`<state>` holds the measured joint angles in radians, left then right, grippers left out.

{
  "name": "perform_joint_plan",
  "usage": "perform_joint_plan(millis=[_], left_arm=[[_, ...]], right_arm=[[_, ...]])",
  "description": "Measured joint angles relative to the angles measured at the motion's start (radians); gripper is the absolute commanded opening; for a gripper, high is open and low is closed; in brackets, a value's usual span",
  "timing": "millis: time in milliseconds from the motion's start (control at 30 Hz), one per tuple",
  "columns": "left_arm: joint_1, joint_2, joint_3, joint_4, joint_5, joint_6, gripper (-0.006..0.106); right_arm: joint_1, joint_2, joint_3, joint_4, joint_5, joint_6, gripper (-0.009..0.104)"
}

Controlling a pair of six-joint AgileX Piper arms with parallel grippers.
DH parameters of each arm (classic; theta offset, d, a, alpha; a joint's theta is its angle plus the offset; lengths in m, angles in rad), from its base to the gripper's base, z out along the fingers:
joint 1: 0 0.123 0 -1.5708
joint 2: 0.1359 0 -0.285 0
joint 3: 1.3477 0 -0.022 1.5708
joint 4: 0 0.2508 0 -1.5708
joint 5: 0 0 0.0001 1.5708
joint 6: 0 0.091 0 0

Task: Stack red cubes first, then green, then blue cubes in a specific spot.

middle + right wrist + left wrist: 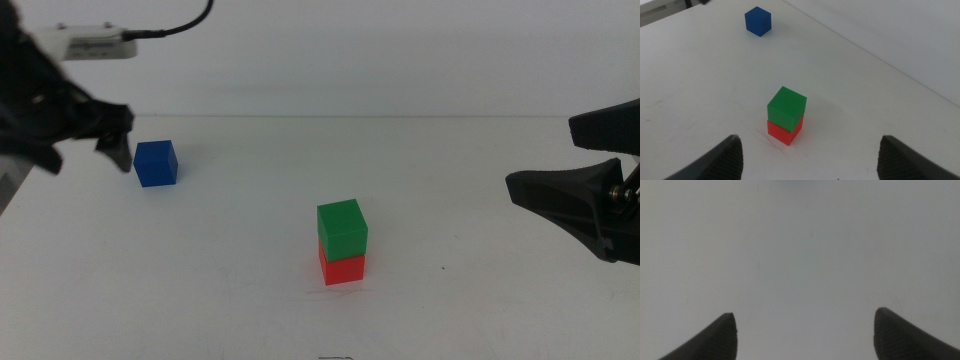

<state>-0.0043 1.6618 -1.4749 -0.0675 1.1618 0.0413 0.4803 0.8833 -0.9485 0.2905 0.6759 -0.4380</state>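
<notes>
In the middle of the table the green cube (341,228) (786,108) sits squarely on the red cube (343,268) (784,132). Far off at the back left, the blue cube (156,163) (758,21) rests alone on the white tabletop. My left gripper (90,155) (805,317) hangs open just left of the blue cube, apart from it; its wrist view holds only bare table. My right gripper (545,155) (810,142) is open at the right side, well clear of the stack and facing it.
The white tabletop (480,300) runs to a pale back wall. A white cable housing (95,45) sits on the left arm above the blue cube.
</notes>
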Motion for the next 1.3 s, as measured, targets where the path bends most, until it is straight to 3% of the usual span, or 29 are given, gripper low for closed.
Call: perform_joint_plan(millis=[467, 1000, 1133, 1300], left_arm=[[0.000, 0.507, -0.547, 0.002, 0.065, 0.003, 0.093], [0.000, 0.733, -0.679, 0.008, -0.013, -0.016, 0.092], [0.000, 0.742, -0.685, 0.008, -0.028, -0.024, 0.080], [0.009, 0.758, -0.690, -0.022, -0.029, -0.028, 0.045]], right_arm=[[0.000, 0.000, 0.000, 0.000, 0.000, 0.000, 0.092], [0.000, 0.000, 0.000, 0.000, 0.000, 0.000, 0.092], [0.000, 0.000, 0.000, 0.000, 0.000, 0.000, 0.092], [0.000, 0.000, 0.000, 0.000, 0.000, 0.000, 0.092]])
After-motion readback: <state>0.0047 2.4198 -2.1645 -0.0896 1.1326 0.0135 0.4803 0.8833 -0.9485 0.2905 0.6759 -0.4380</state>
